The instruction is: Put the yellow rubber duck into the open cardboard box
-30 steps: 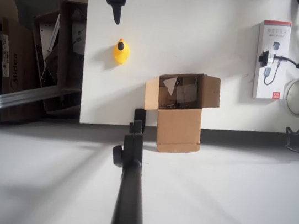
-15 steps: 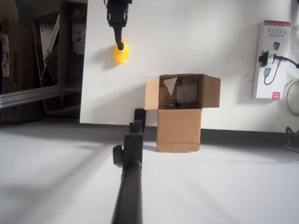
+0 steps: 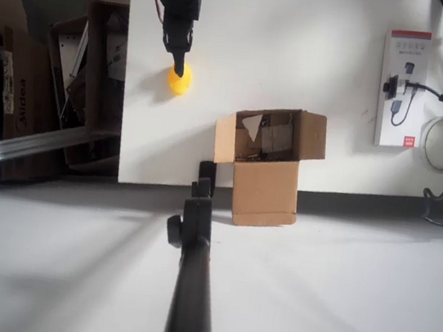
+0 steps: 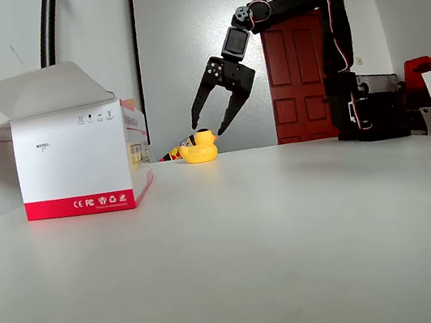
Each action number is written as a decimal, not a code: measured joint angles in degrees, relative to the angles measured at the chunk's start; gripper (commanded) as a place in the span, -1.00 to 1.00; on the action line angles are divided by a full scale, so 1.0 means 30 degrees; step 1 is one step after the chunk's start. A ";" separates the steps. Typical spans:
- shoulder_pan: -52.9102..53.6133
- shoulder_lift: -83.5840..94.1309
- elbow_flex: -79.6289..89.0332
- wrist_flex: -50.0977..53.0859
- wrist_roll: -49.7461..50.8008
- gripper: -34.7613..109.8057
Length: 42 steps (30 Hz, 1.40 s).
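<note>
A black gripper (image 4: pixel 208 129) hangs with its two fingers partly open, tips just above the head of the yellow rubber duck (image 4: pixel 199 147), which sits on the white table (image 3: pixel 304 46) between and below them. The open cardboard box (image 3: pixel 269 152) stands well apart from the fingers, near the table edge. Risk, as a judgement: the round, smooth duck could squirt sideways if one finger touches first, or slip out during the carry.
</note>
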 measured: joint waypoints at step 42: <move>0.0469 -0.2109 -0.0850 0.0000 0.0088 -0.19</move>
